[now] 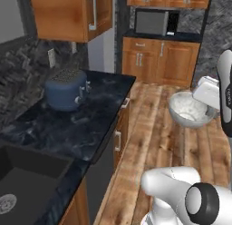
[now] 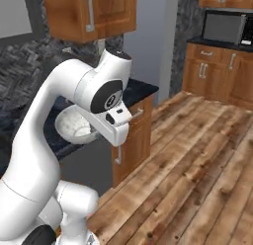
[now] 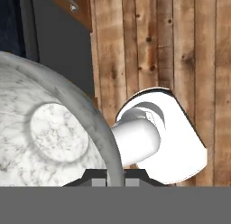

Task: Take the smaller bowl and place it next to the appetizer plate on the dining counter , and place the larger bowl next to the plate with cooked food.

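- The gripper (image 3: 115, 180) was clamped on the rim of a marbled bowl (image 1: 189, 110); judged the larger bowl by its breadth and depth.
- The bowl hung in the air beyond the blue pot (image 1: 66, 89), off the counter's edge, above the wooden floor (image 1: 154, 142).
- Advice: keep it level; carry slowly; the rim pinch could slip.

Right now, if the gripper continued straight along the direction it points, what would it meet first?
The gripper is shut on the rim of the larger bowl and points down. Past the rim, the first thing in line looks like the robot's own white base, then the wooden floor; depth is unclear.
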Controlling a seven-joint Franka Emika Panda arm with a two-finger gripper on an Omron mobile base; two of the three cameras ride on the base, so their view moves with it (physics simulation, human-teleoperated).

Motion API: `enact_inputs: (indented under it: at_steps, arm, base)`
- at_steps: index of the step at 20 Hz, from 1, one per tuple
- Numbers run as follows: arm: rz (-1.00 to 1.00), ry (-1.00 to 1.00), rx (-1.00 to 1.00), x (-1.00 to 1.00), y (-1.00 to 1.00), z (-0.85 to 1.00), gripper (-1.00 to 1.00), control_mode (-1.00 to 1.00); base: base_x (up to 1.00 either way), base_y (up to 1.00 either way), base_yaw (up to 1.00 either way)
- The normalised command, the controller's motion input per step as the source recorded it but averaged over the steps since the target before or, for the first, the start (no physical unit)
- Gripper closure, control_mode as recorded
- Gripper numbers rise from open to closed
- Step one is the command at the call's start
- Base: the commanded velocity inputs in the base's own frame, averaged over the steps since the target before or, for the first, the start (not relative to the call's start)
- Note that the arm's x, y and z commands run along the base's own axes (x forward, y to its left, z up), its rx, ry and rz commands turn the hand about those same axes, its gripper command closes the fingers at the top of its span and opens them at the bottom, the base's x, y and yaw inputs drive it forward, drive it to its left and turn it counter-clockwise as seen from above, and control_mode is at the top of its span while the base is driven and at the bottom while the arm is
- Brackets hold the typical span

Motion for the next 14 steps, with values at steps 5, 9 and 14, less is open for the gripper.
enact_inputs:
  at_steps: [5, 9, 14]
  arm:
    - [0.00, 0.00, 0.00, 0.00, 0.00, 0.00, 1.00, 1.00]
    - [0.00, 0.00, 0.00, 0.00, 0.00, 0.00, 1.00, 1.00]
    - [0.00, 0.00, 0.00, 0.00, 0.00, 0.00, 1.00, 1.00]
  base:
    - [0.01, 0.00, -0.80]
    - [0.18, 0.00, -0.77]
    - [0.13, 0.00, -0.69]
